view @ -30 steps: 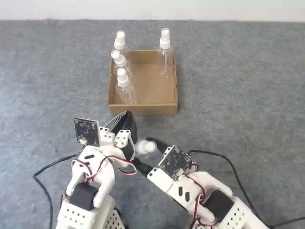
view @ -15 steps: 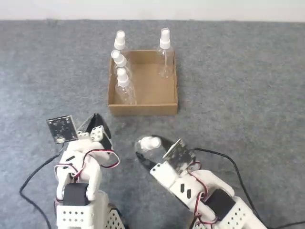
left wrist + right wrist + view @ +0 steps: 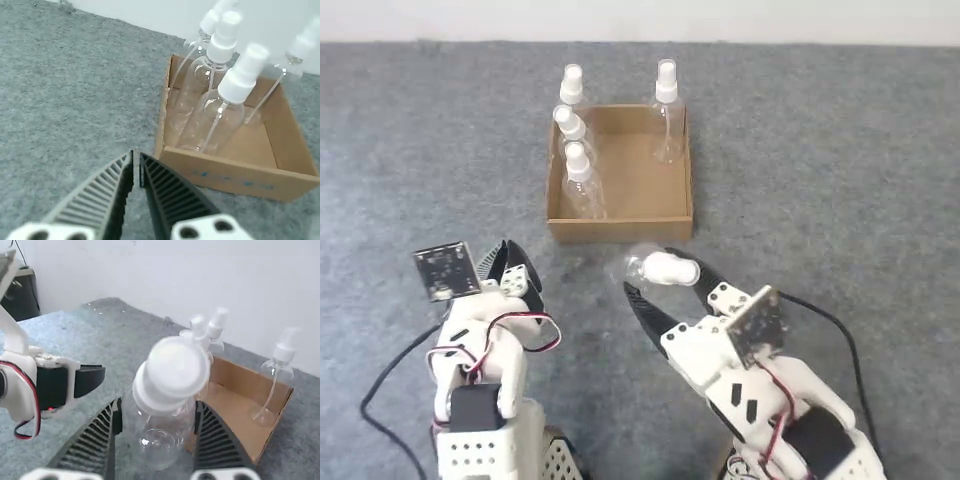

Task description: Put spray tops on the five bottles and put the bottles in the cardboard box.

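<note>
A clear bottle (image 3: 660, 268) with a white spray top (image 3: 175, 371) lies sideways in my right gripper (image 3: 665, 278), which is shut on it just in front of the cardboard box (image 3: 620, 228). In the right wrist view the gripper (image 3: 156, 422) has the bottle's body (image 3: 159, 437) between its fingers. Two capped bottles (image 3: 580, 178) (image 3: 570, 126) stand along the box's left wall, and a third (image 3: 667, 112) stands in its far right corner. One more bottle (image 3: 571, 84) is at the far left corner. My left gripper (image 3: 506, 250) (image 3: 134, 161) is shut and empty, left of the box's front.
Grey carpet (image 3: 820, 180) covers the whole table, with free room on both sides of the box. Cables (image 3: 825, 325) trail from the arm bases near the front edge. The left arm's body (image 3: 47, 385) shows beside the held bottle in the right wrist view.
My left gripper has drawn back to the left, away from the bottle's top. The right gripper has carried the bottle up and toward the box's front wall.
</note>
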You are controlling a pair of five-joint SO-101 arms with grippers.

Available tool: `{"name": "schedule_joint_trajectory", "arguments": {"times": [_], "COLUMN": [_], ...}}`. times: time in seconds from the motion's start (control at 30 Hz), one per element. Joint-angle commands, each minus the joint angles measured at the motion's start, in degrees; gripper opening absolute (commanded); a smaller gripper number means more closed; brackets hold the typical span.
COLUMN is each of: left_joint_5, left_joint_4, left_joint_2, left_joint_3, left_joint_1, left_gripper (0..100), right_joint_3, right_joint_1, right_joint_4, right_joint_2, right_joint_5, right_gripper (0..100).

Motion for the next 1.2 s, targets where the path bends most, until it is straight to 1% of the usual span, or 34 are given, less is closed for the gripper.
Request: {"name": "schedule_joint_trajectory", "arguments": {"times": [0.0,0.13,0.27,0.43,0.77,1.0,1.03,1.17], "left_joint_5": [-0.9,-1.0,-1.0,-1.0,-1.0,-1.1,-1.1,-1.1], "left_joint_4": [-0.3,-0.3,-0.3,-0.3,-0.3,-0.3,-0.4,-5.3], "left_joint_2": [-0.9,-0.9,-0.9,-0.9,-0.9,-0.9,-0.9,-0.9], "left_joint_3": [-1.9,-1.9,-1.9,-1.8,-1.8,-1.7,-1.4,1.0], "left_joint_1": [-0.3,-0.3,-0.4,-0.4,-0.5,-0.5,-0.5,-0.6], "left_gripper": [1,1,1,1,1,1,1,1], "right_joint_3": [-9.1,-16.1,-20.3,-23.1,-26.7,-31.8,-32.8,-36.3], "right_joint_1": [0.7,1.0,4.8,9.0,14.0,16.0,16.2,17.2], "right_joint_4": [-0.4,-2.5,-8.0,-14.0,-26.8,-32.4,-32.9,-35.2], "right_joint_2": [4.6,15.3,24.9,35.3,54.1,67.4,69.2,77.1], "right_joint_5": [-0.4,-0.4,-0.4,-0.4,-0.4,-0.4,-0.4,-0.4], "right_gripper": [0.6,0.6,0.6,0.6,0.6,0.6,0.6,0.6]}}
